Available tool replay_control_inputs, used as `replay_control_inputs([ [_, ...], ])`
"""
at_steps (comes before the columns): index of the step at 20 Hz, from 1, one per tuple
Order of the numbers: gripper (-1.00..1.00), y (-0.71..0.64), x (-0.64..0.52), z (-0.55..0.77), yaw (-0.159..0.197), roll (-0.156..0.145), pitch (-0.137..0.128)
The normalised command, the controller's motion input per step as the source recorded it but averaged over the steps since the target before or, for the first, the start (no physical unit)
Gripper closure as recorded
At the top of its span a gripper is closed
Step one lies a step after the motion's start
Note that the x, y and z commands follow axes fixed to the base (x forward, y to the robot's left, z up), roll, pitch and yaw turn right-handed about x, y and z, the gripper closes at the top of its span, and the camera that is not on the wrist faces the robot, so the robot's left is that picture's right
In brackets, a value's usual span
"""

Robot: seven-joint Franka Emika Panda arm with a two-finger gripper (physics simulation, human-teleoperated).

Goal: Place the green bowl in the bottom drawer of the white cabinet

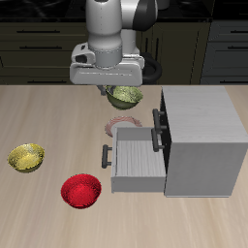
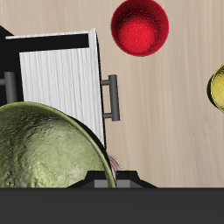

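The green bowl (image 1: 126,96) hangs in the air, held at its rim by my gripper (image 1: 109,91), which is shut on it. It is above the table just behind the open bottom drawer (image 1: 136,163) of the white cabinet (image 1: 201,136). The drawer is pulled out toward the table's middle, its dark bar handle (image 1: 106,155) at the front and its tray showing nothing inside. In the wrist view the green bowl (image 2: 44,149) fills much of the frame beside the gripper (image 2: 109,175), partly covering the bottom drawer (image 2: 57,74). The fingertips show on either side of the bowl's rim.
A yellower bowl (image 1: 26,156) sits far from the cabinet, also seen as the yellow bowl (image 2: 219,87). A red bowl (image 1: 81,191) lies near the table's front edge, the red bowl (image 2: 140,26) just beyond the drawer handle (image 2: 111,96). A pale round plate (image 1: 124,124) lies under the held bowl.
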Motion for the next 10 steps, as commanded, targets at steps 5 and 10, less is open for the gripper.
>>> replay_control_inputs([
  [5, 1.00, 0.14, 0.06, -0.11, 0.029, 0.019, 0.009],
  [10, 1.00, 0.10, 0.07, -0.18, 0.006, 0.015, 0.022],
])
